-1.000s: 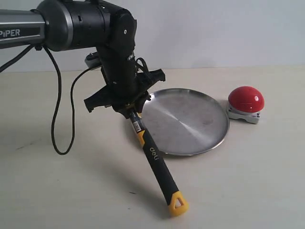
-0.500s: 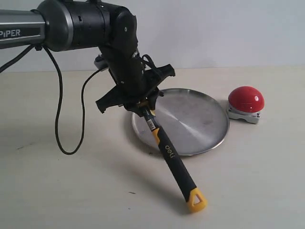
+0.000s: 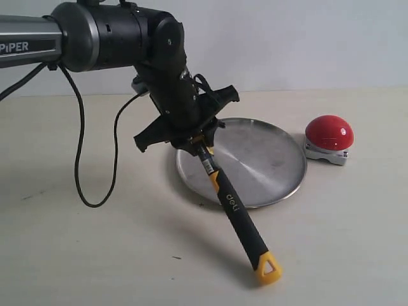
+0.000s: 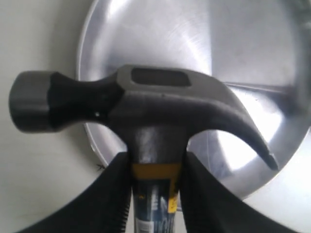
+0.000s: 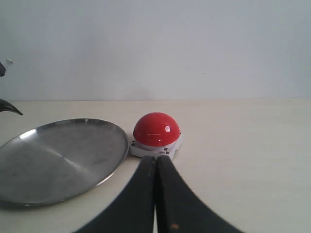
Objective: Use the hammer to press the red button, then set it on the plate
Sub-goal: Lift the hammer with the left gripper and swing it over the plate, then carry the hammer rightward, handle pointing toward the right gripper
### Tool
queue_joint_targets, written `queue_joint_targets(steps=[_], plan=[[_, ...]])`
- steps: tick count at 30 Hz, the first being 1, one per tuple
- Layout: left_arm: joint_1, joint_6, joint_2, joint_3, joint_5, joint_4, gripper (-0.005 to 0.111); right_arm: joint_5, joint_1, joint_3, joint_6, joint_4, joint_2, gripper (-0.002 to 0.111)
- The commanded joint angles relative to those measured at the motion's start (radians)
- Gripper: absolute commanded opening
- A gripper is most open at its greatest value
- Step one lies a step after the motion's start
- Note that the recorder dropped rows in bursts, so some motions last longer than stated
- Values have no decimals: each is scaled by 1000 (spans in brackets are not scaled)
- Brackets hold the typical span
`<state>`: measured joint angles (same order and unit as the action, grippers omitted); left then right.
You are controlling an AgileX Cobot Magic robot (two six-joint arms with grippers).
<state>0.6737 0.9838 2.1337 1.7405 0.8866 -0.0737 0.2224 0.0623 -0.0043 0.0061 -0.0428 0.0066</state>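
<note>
My left gripper (image 3: pixel 196 141) is shut on the hammer (image 3: pixel 234 209) just below its dark head (image 4: pixel 136 104), holding it over the near-left rim of the silver plate (image 3: pixel 268 159). The black and yellow handle slants down toward the front, its yellow end (image 3: pixel 268 268) close to the table. The left wrist view shows the head above the plate (image 4: pixel 160 34), the fingers (image 4: pixel 109 194) clamped on the neck. The red button (image 3: pixel 329 132) sits on its grey-white base right of the plate. My right gripper (image 5: pixel 155 162) is shut and empty, with the red button (image 5: pixel 156 128) well out ahead of its tips.
A black cable (image 3: pixel 95 159) loops down from the left arm onto the beige table (image 3: pixel 76 255). A pale wall (image 3: pixel 287 38) stands behind the table. The right arm does not show in the exterior view.
The left arm has carried the hammer to the right, from beside the plate's left rim to over it. The handle's yellow end swung right with it. The right gripper has stayed shut and has not moved.
</note>
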Motion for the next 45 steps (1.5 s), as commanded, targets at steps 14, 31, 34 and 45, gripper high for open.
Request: queue_joint_targets(steps=[14, 31, 34, 45], plan=[[6, -11, -64, -179, -238, -32, 0, -11, -5, 4, -6, 8, -7, 0], [4, -164, -107, -181, -302, -291, 0, -11, -5, 4, -6, 8, -7, 0], [4, -173, -107, -181, -304, -302, 0, -11, -5, 4, -6, 8, -7, 0], [4, -195, -107, -181, -301, -298, 0, -11, -5, 4, -6, 8, -7, 0]])
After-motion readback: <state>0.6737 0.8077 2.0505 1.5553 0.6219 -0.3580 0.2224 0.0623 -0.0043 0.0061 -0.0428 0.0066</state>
